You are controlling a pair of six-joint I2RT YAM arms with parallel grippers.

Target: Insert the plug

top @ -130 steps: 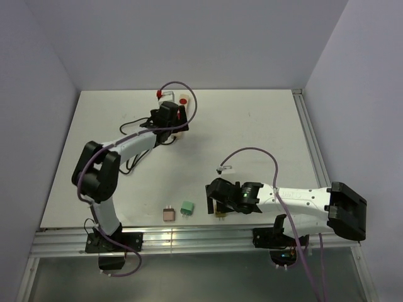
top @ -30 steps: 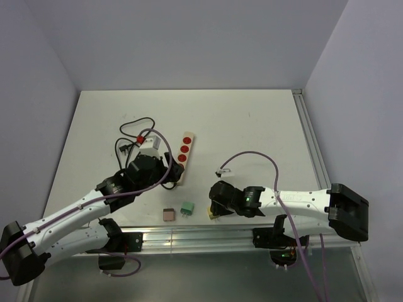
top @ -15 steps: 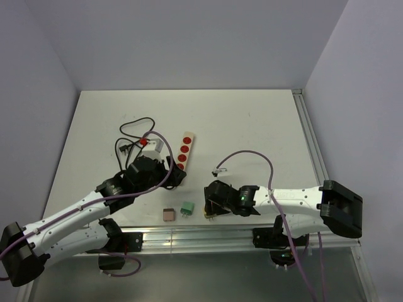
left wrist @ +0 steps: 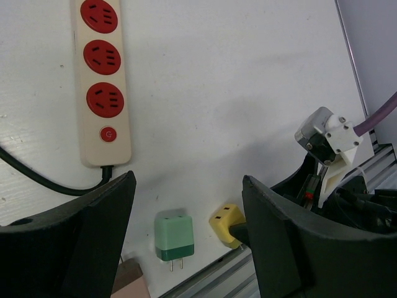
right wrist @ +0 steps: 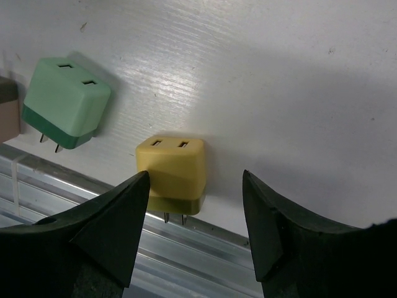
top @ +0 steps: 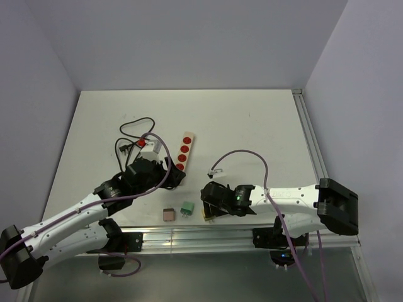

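Overhead, yellow plug (right wrist: 172,171) mostly hidden

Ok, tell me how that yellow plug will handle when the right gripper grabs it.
The yellow plug looks like a small rigid plastic block, so probably stiff and light. Its smooth, rounded sides may slip in the right gripper unless squeezed squarely. Lying flat on the table, it should slide rather than roll if nudged.
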